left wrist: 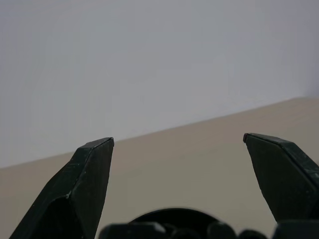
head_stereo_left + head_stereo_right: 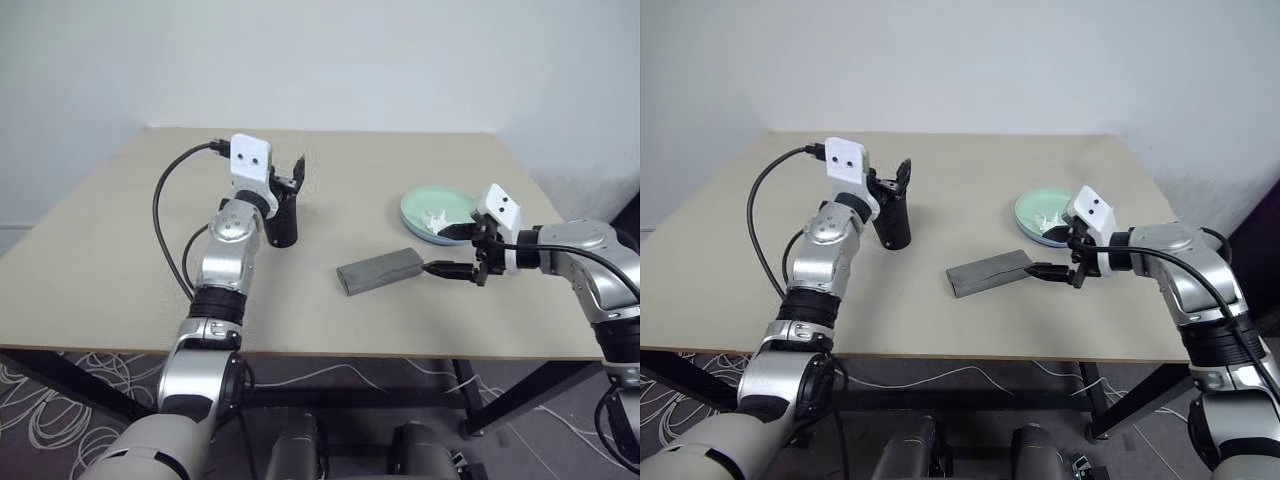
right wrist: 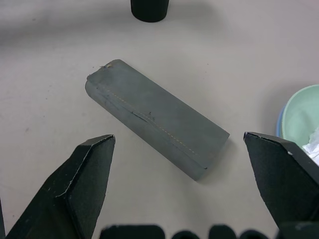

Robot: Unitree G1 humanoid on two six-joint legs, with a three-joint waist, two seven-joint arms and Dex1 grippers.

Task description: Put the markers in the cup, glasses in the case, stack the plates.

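A beige table (image 2: 120,260) stood against a plain pale wall (image 2: 400,60), bearing the cup (image 2: 283,222), closed case (image 2: 380,271) and stacked plates (image 2: 430,207). Both the left gripper (image 1: 178,142) and right gripper (image 3: 178,138) gaped wide, empty.

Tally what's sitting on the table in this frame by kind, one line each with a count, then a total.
Black cup: 1
Grey case, lid shut: 1
Plates, stacked: 2, mint green plate on top of a blue plate whose rim peeks out below
Crumpled white tissue on the top plate: 1
Total: 5
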